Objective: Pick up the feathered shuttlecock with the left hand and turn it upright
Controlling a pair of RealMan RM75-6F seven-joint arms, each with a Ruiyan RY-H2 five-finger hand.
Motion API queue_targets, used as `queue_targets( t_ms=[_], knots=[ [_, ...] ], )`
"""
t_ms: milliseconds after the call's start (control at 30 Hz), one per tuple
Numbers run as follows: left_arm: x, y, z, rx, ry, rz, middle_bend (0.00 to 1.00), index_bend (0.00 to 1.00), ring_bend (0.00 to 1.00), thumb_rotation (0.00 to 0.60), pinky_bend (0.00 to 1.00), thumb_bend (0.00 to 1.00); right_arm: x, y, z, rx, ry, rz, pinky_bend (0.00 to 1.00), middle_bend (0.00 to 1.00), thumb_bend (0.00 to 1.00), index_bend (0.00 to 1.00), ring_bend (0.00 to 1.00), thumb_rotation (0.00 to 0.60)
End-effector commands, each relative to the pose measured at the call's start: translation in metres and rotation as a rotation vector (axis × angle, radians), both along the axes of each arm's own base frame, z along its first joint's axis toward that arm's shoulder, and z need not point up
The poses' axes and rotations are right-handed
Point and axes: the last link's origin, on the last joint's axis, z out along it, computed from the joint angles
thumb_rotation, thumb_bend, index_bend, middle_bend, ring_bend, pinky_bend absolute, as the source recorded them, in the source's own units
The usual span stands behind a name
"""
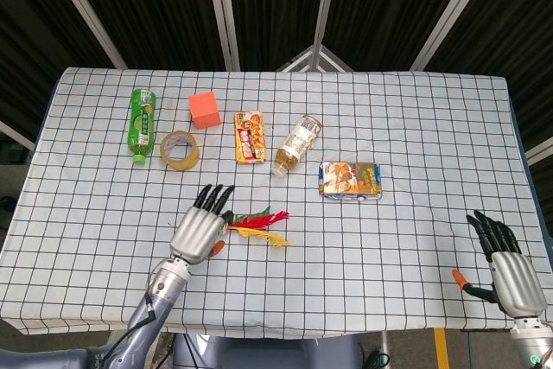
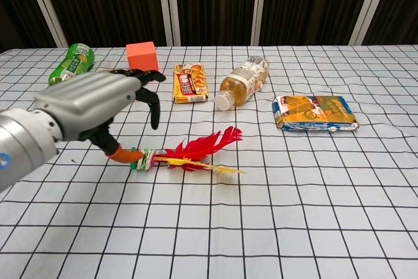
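The feathered shuttlecock lies on its side mid-table, its red and yellow feathers pointing right and its green-and-white base to the left. My left hand hovers over that base with fingers spread, holding nothing; in the chest view its orange thumb tip is right beside the base, and contact cannot be told. In the head view the hand hides the base. My right hand rests open at the table's front right edge, far from the shuttlecock.
Along the back stand a green bottle, a tape roll, an orange cube, a snack packet, a clear bottle and a blue-orange packet. The checkered cloth covers the table.
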Motion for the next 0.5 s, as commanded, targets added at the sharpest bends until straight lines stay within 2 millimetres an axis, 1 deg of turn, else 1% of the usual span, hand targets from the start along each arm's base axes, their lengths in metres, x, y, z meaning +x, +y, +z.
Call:
queue_targets(
  t_ms=[33,133,233,367,500],
  knots=[
    [0.016,0.005,-0.023,-0.017,0.033,-0.012,0.03,0.44,0.00,0.600,0.00,0.37,0.000,0.000,0.000,0.001,-0.003,-0.001,0.00,0.00,0.34,0.00,0.00,0.600],
    [0.025,0.007,-0.036,-0.017,0.042,-0.015,0.03,0.45,0.00,0.600,0.00,0.40,0.000,0.000,0.000,0.000,-0.008,-0.002,0.00,0.00,0.34,0.00,0.00,0.600],
    [0.030,0.008,-0.046,-0.018,0.047,-0.009,0.03,0.46,0.00,0.600,0.00,0.42,0.000,0.000,0.001,-0.001,-0.014,-0.005,0.00,0.00,0.34,0.00,0.00,0.600],
    [0.033,0.009,-0.056,-0.010,0.062,0.003,0.04,0.47,0.00,0.600,0.00,0.44,-0.001,-0.001,0.002,-0.002,-0.024,-0.007,0.00,0.00,0.34,0.00,0.00,0.600],
    [0.033,0.011,-0.061,0.004,0.075,0.010,0.04,0.49,0.00,0.600,0.00,0.44,0.000,0.000,0.002,-0.001,-0.028,-0.003,0.00,0.00,0.34,0.00,0.00,0.600]
  ],
)
